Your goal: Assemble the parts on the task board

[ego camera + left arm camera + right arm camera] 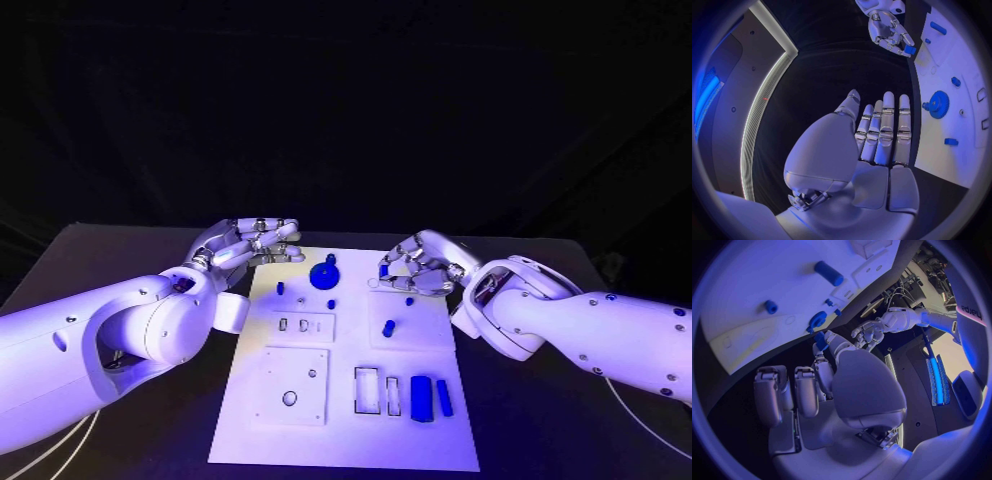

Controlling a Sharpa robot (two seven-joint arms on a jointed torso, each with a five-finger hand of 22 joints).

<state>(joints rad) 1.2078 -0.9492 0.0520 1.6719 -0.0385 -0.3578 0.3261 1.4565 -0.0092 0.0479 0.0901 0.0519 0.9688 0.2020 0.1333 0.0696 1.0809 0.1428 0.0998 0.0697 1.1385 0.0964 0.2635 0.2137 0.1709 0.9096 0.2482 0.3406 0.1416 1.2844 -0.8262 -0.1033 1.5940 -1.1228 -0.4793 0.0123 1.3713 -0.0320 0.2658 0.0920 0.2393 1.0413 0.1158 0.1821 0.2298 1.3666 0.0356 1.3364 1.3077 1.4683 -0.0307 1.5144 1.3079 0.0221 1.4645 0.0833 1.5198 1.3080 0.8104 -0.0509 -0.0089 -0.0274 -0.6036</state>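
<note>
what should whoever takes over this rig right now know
Left hand: open, fingers straight, holding nothing, at the far left corner of the task board.
Right hand: pinches a small blue part over the board's far right area.
On the board: blue gear at the far middle, small blue pieces near it, a long blue block beside the near slots.
Left: place the held part, then the loose ones.

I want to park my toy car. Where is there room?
Bare: the task board's near strip, below the long blue part, and the black table beside it. Crowded: round the blue gear, between the left hand and the right hand, which pinches a small blue part.
</note>
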